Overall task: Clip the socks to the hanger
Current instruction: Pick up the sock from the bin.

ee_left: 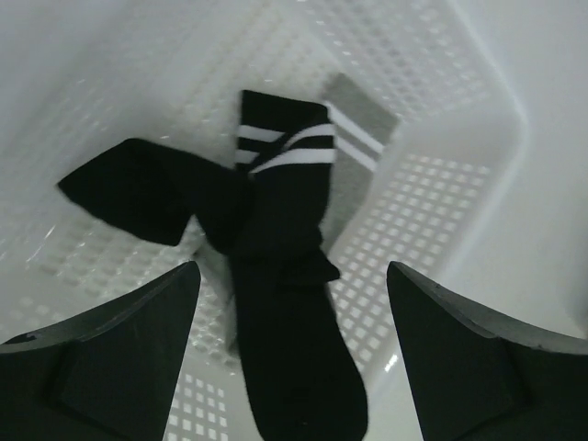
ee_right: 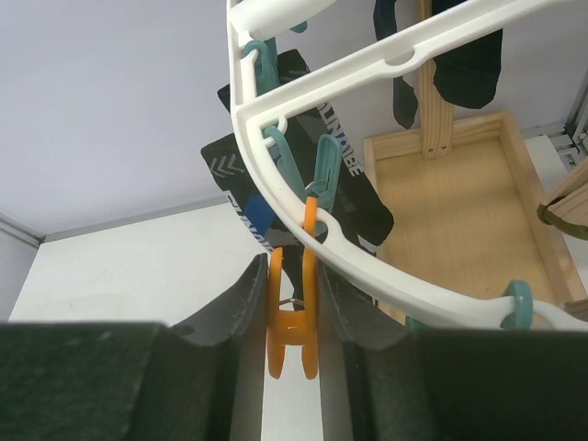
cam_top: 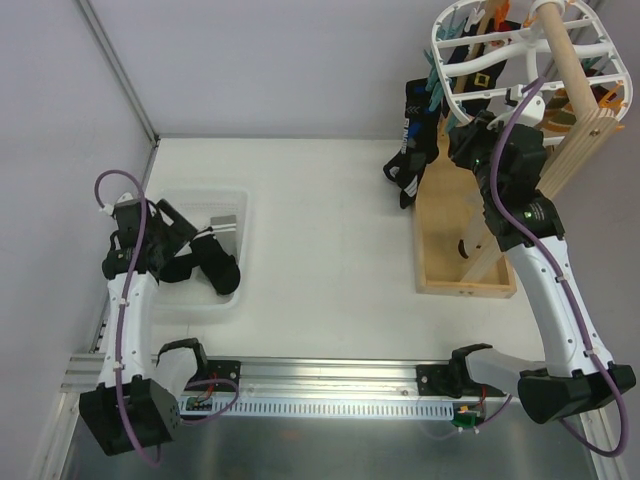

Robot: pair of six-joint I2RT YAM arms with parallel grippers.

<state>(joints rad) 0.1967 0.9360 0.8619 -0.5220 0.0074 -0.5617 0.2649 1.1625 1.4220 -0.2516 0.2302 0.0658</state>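
Observation:
Several socks lie tangled in the white mesh basket (cam_top: 238, 196): a long black sock (ee_left: 285, 331), a black one with white stripes (ee_left: 285, 138) and a grey striped one (ee_left: 363, 115). My left gripper (ee_left: 292, 268) hangs open well above the long black sock, one finger on each side and neither touching it. The white oval hanger (cam_top: 500, 40) sits at the top right on the wooden stand, and black socks (cam_top: 412, 150) hang from its left rim. My right gripper (ee_right: 292, 276) is shut on an orange peg (ee_right: 292, 322) that hangs from the hanger's rim (ee_right: 367, 248).
The wooden stand's tray base (cam_top: 465, 270) and slanted pole (cam_top: 580, 90) stand on the right, under and behind the hanger. Teal pegs (ee_right: 326, 165) sit beside the orange one, with a lettered black sock (ee_right: 344, 184) behind them. The basket walls are below my left gripper.

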